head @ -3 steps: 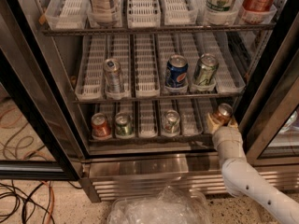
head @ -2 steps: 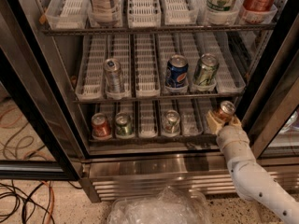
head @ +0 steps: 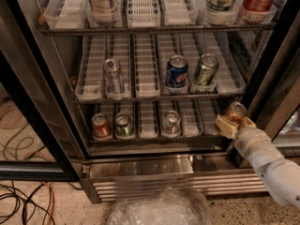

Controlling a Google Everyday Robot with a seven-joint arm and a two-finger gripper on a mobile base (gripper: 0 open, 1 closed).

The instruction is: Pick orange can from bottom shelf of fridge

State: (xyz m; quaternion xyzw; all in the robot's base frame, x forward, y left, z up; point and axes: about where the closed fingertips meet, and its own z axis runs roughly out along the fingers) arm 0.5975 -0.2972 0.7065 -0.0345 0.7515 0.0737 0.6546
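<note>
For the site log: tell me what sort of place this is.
Likely a workplace pantry or lab: a glass-door commercial fridge stocked with drink cans, loose cables on a speckled floor. The hand holds the orange can by the bottom shelf.

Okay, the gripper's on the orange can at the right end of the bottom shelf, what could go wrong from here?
1. The orange can sits close beside the black door frame; pulling it out at an angle could knock it there.
2. The gripper seems to hold the can low, its top standing clear above, so it might tilt or slip.
</note>
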